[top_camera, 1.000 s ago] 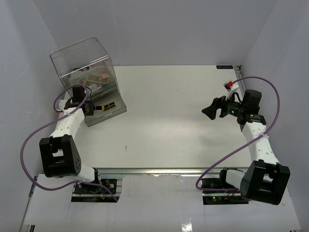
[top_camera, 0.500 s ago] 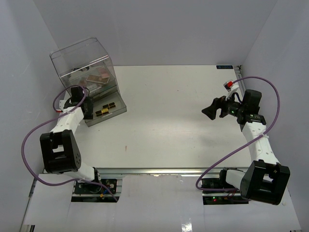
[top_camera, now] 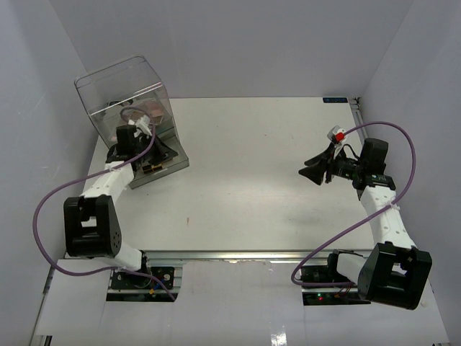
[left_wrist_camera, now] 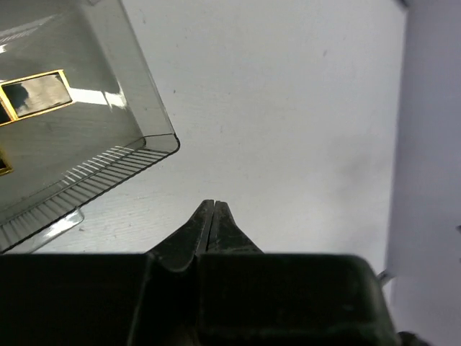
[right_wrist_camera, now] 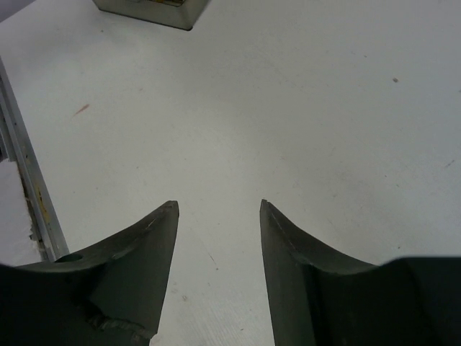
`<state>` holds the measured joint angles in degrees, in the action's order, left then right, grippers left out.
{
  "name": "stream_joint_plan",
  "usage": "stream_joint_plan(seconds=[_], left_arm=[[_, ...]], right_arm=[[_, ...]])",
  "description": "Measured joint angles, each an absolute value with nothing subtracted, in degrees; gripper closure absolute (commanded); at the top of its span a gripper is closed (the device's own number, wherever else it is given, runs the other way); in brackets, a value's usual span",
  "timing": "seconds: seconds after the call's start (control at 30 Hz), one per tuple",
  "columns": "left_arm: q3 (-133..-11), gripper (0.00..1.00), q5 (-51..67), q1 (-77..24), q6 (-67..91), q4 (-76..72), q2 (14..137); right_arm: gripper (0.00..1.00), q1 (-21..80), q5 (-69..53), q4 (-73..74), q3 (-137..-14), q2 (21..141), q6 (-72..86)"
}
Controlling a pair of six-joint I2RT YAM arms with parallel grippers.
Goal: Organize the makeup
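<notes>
Pink-brown palettes (top_camera: 149,112) lie inside the clear plastic box (top_camera: 119,86) at the back left. On the box's low clear tray (top_camera: 176,164) lie black-and-gold lipstick tubes (top_camera: 149,169), partly hidden by my left arm; one tube (left_wrist_camera: 43,92) shows through the tray (left_wrist_camera: 137,108) in the left wrist view. My left gripper (top_camera: 168,151) (left_wrist_camera: 214,205) is shut with nothing in it, just past the tray's corner. My right gripper (top_camera: 312,171) (right_wrist_camera: 218,206) hovers open over bare table at the right, far from the makeup. No sachets are visible.
The table's metal front rail (right_wrist_camera: 29,180) runs at the left of the right wrist view, and the tray's corner (right_wrist_camera: 151,9) shows at its top. White walls enclose the table on the left, back and right. Purple cables loop from both arms.
My left arm has swung from the left of the tray to over it, and its gripper has shut. The right gripper's fingers have come closer together.
</notes>
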<state>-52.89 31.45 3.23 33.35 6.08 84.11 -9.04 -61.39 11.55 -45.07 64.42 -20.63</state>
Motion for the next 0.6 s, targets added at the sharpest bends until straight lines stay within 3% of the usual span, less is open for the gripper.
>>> stream_joint_plan(seconds=[0.1, 0.2, 0.37, 0.6], left_arm=[[-57.6, 0.94, 28.4, -3.0, 23.9, 12.3, 88.2], [-61.3, 0.92, 22.2, -9.5, 14.7, 18.1, 91.0], [-64.7, 0.88, 9.0, -17.1, -2.9, 23.2, 94.7], [-64.6, 0.9, -1.5, -17.2, -19.9, 25.6, 99.8]], right_arm=[[0.67, -9.0, -63.9, 11.4, -45.1, 64.4, -22.1], [0.72, -9.0, -65.0, 11.4, -45.1, 64.4, -23.0], [0.72, -9.0, -65.7, 11.4, -45.0, 64.4, -23.5], [0.69, -9.0, -65.8, 11.4, -45.0, 64.8, -23.8]])
